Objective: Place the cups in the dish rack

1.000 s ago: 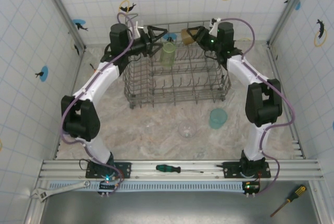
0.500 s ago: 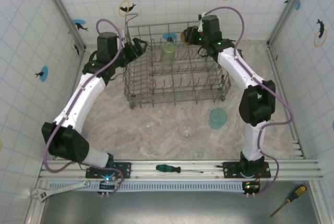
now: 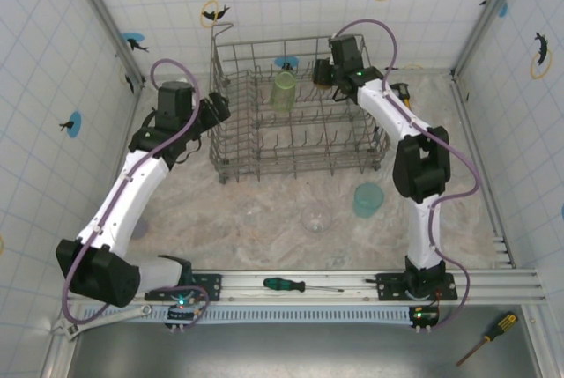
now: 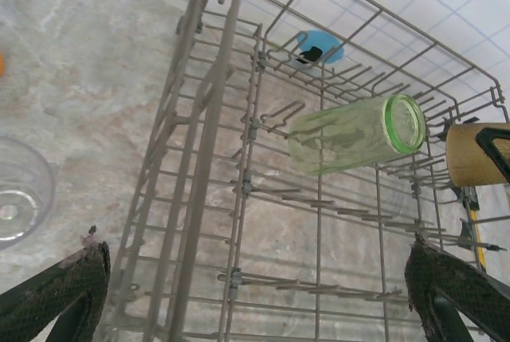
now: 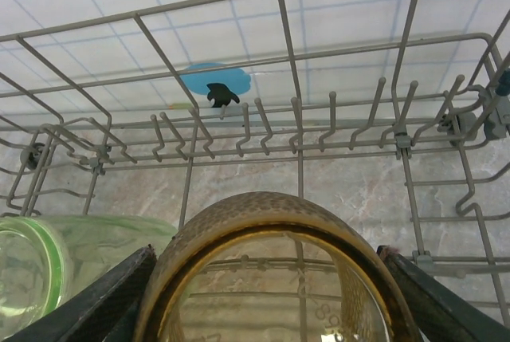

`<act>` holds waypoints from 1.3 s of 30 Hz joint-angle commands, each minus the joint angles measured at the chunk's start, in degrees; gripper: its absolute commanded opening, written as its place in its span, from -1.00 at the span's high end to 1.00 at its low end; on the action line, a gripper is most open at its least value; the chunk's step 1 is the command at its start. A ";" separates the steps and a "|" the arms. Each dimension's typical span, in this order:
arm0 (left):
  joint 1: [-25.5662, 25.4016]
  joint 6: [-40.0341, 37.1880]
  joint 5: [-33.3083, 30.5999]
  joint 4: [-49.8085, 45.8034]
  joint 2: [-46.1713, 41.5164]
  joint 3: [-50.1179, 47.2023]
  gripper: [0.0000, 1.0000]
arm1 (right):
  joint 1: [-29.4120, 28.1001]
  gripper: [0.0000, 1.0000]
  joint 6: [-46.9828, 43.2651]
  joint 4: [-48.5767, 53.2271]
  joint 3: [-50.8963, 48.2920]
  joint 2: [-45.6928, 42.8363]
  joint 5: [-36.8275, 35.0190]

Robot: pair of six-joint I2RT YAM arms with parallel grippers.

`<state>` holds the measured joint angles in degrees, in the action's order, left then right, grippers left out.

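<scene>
- A screwdriver (image 3: 291,285) lies on the rail, well in front of the rack (image 3: 291,165).
- On the table in front of the rack stand a clear cup (image 3: 315,218) and, to its right, a teal cup (image 3: 368,199), both apart from the rack's front wall. A faint shape further left may be another clear cup, but it is too dim to be sure.
- The left gripper (image 4: 255,250) hangs just beside the rack's left wall. Its fingers are spread wide with nothing between them.
- Inside the rack, toward its back, a green cup (image 4: 351,135) stands on end among the tines.
- The right gripper (image 5: 266,248) is over the back of the rack, right of the middle. Its fingers pinch an amber cup (image 5: 263,210) from either side, with the cup's mouth facing the wrist camera.
- The amber cup is just right of the green cup; I cannot tell whether the two touch.
</scene>
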<state>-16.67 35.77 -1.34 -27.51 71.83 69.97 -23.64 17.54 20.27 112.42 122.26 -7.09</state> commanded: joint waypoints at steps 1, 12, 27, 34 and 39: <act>0.27 -1.46 -3.20 -1.74 -2.61 -0.90 -0.95 | -0.12 0.07 -1.20 -0.32 3.49 1.68 -0.48; 0.29 -0.54 -3.75 -1.94 -3.93 -2.62 -0.95 | -0.13 0.07 -1.80 -0.99 4.34 5.06 0.33; 0.28 0.29 -3.05 -0.71 -4.33 -4.14 -0.95 | -0.18 0.06 -2.38 -2.69 4.80 7.63 1.10; 0.30 0.09 -3.02 -1.03 -4.65 -4.32 -0.95 | -0.61 0.05 -2.34 -3.21 4.87 10.18 2.54; 0.32 0.21 -2.99 -0.99 -4.77 -4.50 -0.95 | -0.78 0.04 -2.54 -4.23 5.00 11.41 3.65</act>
<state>-16.67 35.97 -4.12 -28.27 68.23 66.08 -23.99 15.53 18.17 114.93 131.70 -4.32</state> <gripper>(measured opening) 0.975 0.694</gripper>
